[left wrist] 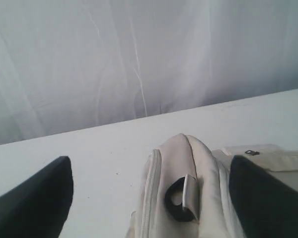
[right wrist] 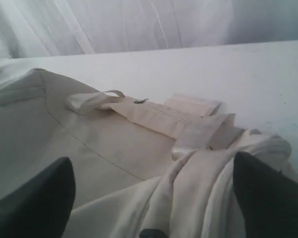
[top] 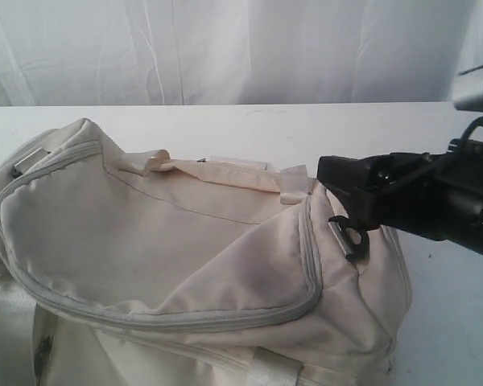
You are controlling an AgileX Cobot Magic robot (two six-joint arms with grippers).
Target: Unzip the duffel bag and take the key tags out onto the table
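White curtains hang behind the tabletop (top: 249,121), where the duffel bag (top: 169,241) lies zipped. Right gripper (right wrist: 151,198) hovers spread wide over one end; left gripper (left wrist: 149,198), released, straddles the other.

The left gripper (left wrist: 149,198) stands wide apart, its dark fingers (left wrist: 37,203) at the lower corners. Between them, low in frame, rises the duffel bag (left wrist: 188,163) end with a black ring (left wrist: 178,201), on the white table (left wrist: 89,148); a pale curtain (left wrist: 139,54) fills the upper half.

Cream duffel bag (top: 169,241) slumped on white table (top: 225,129), grey zipper (top: 185,322) closed; key tags unseen.
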